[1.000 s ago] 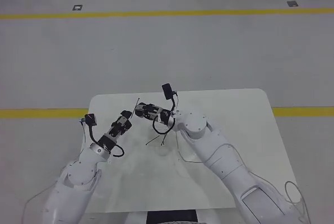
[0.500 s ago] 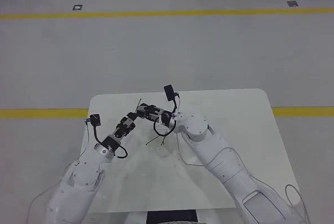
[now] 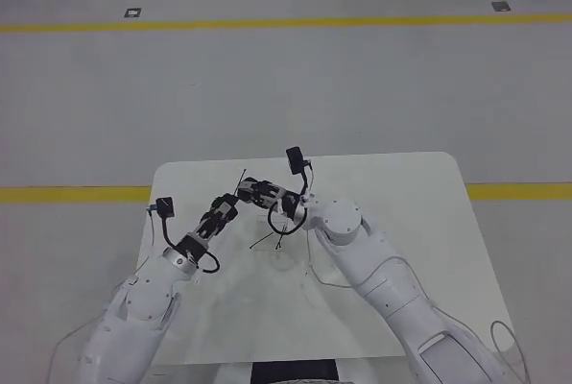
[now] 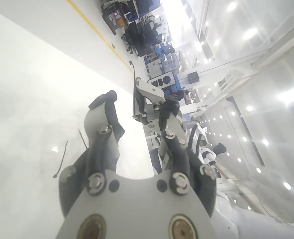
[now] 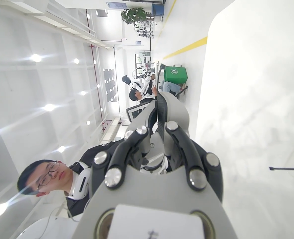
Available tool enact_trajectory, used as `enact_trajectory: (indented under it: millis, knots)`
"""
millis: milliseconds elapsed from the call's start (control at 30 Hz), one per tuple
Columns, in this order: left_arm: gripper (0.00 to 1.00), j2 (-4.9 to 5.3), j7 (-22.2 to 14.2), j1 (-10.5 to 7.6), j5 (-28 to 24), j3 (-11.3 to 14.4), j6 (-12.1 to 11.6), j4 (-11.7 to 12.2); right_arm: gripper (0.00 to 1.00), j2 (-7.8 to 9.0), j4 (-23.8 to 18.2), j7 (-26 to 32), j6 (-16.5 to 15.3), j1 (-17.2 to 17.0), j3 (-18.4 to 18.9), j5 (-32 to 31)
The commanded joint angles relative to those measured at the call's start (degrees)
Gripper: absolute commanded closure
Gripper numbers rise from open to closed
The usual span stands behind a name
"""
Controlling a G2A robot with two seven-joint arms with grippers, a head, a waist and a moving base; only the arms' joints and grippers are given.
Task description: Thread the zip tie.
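My right gripper (image 3: 251,188) (image 5: 158,101) hovers over the back left part of the white table (image 3: 401,202), shut on a thin black zip tie (image 3: 241,178) (image 4: 132,68) whose end sticks out past its fingertips. My left gripper (image 3: 231,203) (image 4: 142,98) faces it at close range, open. In the left wrist view the right gripper's shut fingers (image 4: 148,91) sit in the gap between the left gripper's spread fingers. I cannot tell if the two grippers touch.
Two loose black zip ties (image 3: 262,241) (image 4: 61,157) lie on the table near its middle, just in front of the grippers; a second one (image 4: 83,139) lies beside it. One zip tie (image 5: 286,168) lies flat in the right wrist view.
My left gripper has moved to the right, closing in on the right gripper. The right gripper has drifted slightly right, still holding the zip tie.
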Motion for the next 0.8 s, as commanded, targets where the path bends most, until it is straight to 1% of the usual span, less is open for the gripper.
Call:
enact_trajectory:
  millis: [0,100,233,300,467,667,767]
  knots:
    - [0.65,0.01,-0.01,-0.06,0.02,0.12,0.0,0.02,1.0,0.06,-0.12,0.31,-0.19,-0.07,0.02,0.08]
    - [0.64,0.03,0.1,-0.13,0.1,0.25,0.0,0.03,1.0,0.13,-0.22,0.99,-0.51,-0.16,-0.04,0.39]
    - [0.67,0.04,0.31,-0.18,-0.01,0.39,0.0,0.06,1.0,0.16,-0.08,1.67,-0.95,-0.12,-0.17,0.91]
    - [0.71,0.05,0.33,-0.23,-0.15,0.46,0.0,0.08,1.0,0.16,0.0,1.86,-1.2,-0.06,-0.29,1.16]
    - [0.74,0.06,0.09,-0.45,-0.89,0.66,0.0,0.11,1.0,0.13,0.15,2.08,-1.74,0.08,-0.57,1.73]
    - [0.75,0.07,-0.11,-0.62,-1.64,0.8,0.0,0.18,1.0,0.1,0.39,2.18,-2.3,0.24,-0.82,2.4]
    - [0.78,0.06,-0.15,-0.67,-2.22,0.79,0.0,0.4,1.0,0.07,0.5,2.23,-2.78,0.26,-0.91,2.94]
